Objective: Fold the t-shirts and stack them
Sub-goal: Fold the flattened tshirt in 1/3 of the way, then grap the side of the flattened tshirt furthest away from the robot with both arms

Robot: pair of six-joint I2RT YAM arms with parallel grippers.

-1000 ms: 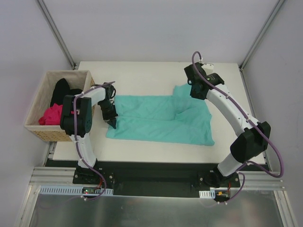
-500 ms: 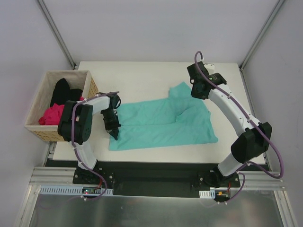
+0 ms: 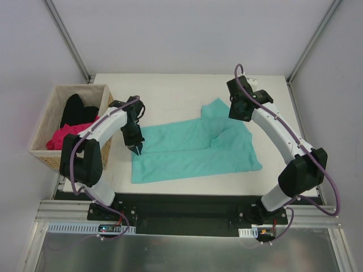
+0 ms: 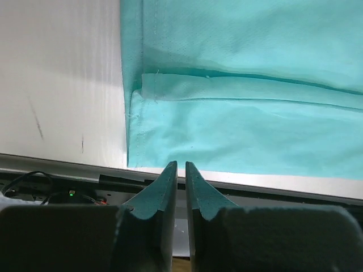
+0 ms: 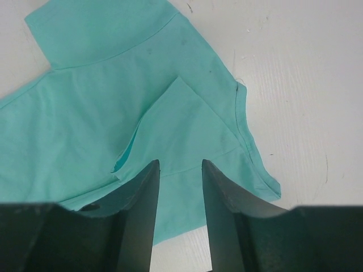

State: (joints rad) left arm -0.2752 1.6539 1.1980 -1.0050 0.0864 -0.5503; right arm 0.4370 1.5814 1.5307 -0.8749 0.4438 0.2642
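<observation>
A teal t-shirt [image 3: 193,148] lies flat on the white table [image 3: 170,93], folded lengthwise, with one sleeve [image 3: 214,107] pointing to the far side. My left gripper [image 3: 138,148] hovers at the shirt's left hem. In the left wrist view its jaws [image 4: 180,165] stand a narrow gap apart with no cloth in them, above the teal hem corner [image 4: 136,113]. My right gripper [image 3: 238,113] hangs over the shirt's far right part; its jaws [image 5: 180,164] are open and empty above a folded flap [image 5: 187,124]. A pink t-shirt [image 3: 61,137] and a black one [image 3: 74,110] lie in the basket.
A woven wicker basket [image 3: 42,153] stands off the table's left edge, close to my left arm. The table's near edge [image 4: 255,181] runs just below the shirt's front hem. Grey walls and metal posts enclose the back and sides.
The shirt's left end was drawn toward the near edge, so the cloth now lies slanted. My left jaws have parted and let go of the hem. The right jaws have widened.
</observation>
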